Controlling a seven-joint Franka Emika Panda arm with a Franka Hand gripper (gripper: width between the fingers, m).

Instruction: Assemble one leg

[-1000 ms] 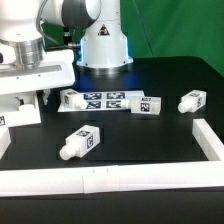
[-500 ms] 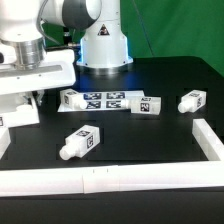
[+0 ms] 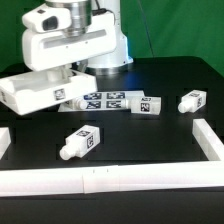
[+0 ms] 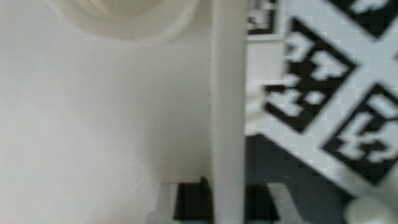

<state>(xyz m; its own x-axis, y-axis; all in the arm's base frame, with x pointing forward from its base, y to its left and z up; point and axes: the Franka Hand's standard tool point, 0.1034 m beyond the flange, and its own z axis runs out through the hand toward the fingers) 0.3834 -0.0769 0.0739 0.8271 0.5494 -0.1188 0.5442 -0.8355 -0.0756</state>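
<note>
My gripper (image 3: 66,84) is shut on the edge of the large white square panel (image 3: 35,92) and holds it tilted above the table at the exterior view's left. In the wrist view the panel (image 4: 107,120) fills most of the picture, with a round socket (image 4: 125,20) on it. Its thin edge runs between my gripper's (image 4: 228,200) dark pads. One leg (image 3: 82,142) lies in front of the middle. Another leg (image 3: 190,101) lies at the exterior view's right. A third leg (image 3: 74,98) lies partly behind the panel.
The marker board (image 3: 125,101) lies behind the middle, and its tags show in the wrist view (image 4: 338,90). A low white wall (image 3: 100,181) runs along the front, and another (image 3: 209,140) stands at the exterior view's right. The arm's base (image 3: 105,50) stands at the back.
The arm has risen and shifted toward the exterior view's right. The panel has come up off the table and now hangs tilted in the gripper. The legs have not moved.
</note>
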